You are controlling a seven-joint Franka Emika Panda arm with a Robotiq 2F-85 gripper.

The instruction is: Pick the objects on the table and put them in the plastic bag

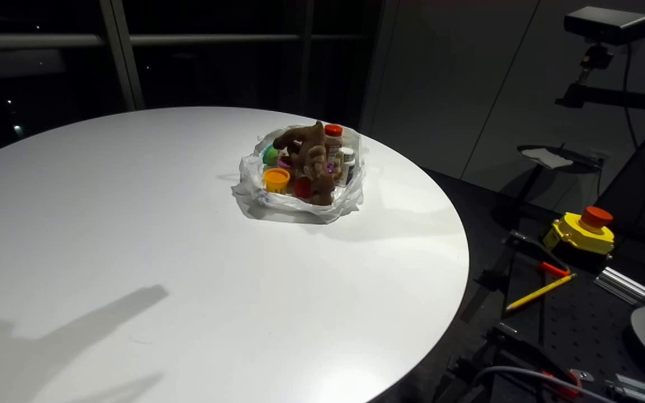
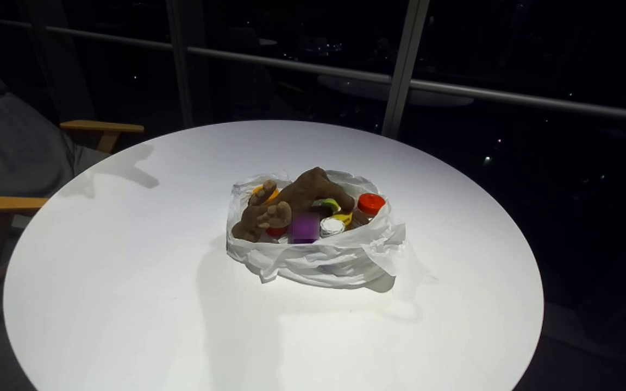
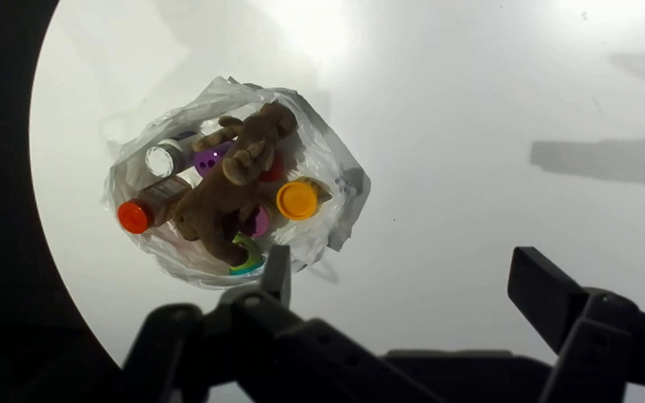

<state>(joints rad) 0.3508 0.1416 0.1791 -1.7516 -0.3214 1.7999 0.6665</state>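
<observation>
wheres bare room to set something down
In an exterior view, the table is bare from the plastic bag to the picture's left and bottom edges, more narrowly to the table's right rim. Crowded: inside the bag, with brown plush, orange cup, red-lidded jar.

There are two bottles [image 3: 157, 202], one plush animal [image 3: 221, 193] and one bag [image 2: 318, 260].

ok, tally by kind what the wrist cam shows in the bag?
Brown plush animal: 1
White-capped bottle, red-capped bottle: 2
Orange-lidded tub: 1
Partly hidden purple piece, red piece, pink piece, green piece: 4
Total: 8; more could be underneath
</observation>
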